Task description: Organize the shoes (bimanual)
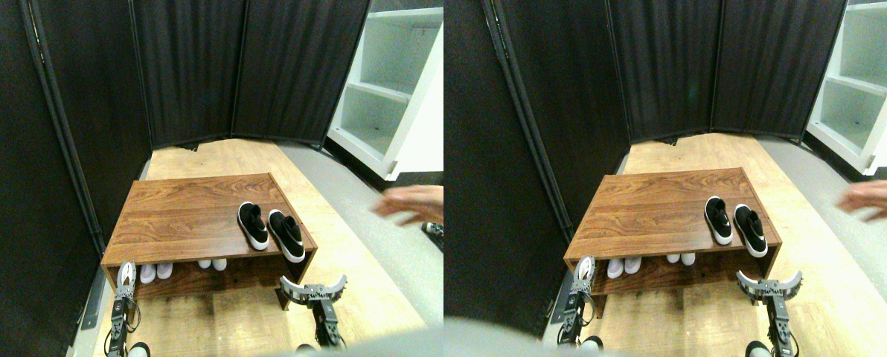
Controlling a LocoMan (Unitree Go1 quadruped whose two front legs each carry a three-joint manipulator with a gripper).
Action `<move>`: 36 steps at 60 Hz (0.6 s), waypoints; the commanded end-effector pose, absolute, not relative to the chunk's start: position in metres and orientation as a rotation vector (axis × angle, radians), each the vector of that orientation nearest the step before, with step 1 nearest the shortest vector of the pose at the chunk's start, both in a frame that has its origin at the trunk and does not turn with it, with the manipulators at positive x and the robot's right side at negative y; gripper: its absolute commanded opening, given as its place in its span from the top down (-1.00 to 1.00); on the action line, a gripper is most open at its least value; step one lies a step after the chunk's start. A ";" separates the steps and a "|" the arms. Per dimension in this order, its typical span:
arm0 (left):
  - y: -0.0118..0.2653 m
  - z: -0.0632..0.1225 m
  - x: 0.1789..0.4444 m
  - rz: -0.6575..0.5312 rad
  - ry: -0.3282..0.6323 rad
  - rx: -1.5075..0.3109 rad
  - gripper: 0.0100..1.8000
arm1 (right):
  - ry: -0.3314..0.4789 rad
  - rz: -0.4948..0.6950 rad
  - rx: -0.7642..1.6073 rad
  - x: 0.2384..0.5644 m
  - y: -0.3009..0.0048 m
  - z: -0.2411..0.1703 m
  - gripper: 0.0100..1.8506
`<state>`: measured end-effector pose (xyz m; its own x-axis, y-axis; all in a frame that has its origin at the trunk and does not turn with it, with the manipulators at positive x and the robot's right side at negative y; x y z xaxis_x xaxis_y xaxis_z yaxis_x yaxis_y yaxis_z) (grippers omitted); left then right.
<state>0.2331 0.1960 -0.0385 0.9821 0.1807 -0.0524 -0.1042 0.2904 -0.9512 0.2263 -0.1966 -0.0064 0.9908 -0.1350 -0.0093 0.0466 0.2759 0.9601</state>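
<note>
Two black sneakers with white soles [253, 224] [286, 234] stand side by side on the right end of a low wooden rack's top [183, 212]. On the shelf beneath, the toes of pale pinkish-white sneakers show, one pair at the left [155, 272] and one nearer the middle [212, 264]. My left gripper [126, 275] is raised at the rack's front left corner, beside the left pale pair. Just below the rack's front right corner, my right gripper [313, 286] is spread wide open and holds nothing. No red shoes are in view.
A person's blurred hand [412, 204] reaches in from the right edge, level with the rack top. Black folding screens [190, 67] close off the left and back. A white shelving unit [384, 89] stands at the back right. A grey carpet strip [384, 245] runs along the right.
</note>
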 end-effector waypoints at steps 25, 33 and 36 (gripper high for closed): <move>0.195 -0.028 0.236 0.153 -0.100 -1.243 1.00 | 0.109 -0.023 1.506 0.275 -0.222 -0.028 -0.61; 0.195 -0.028 0.234 0.148 -0.104 -1.243 1.00 | 0.149 -0.024 1.489 0.289 -0.222 -0.035 -0.67; 0.195 -0.028 0.233 0.141 -0.103 -1.235 1.00 | 0.180 -0.018 1.477 0.295 -0.221 -0.038 -0.67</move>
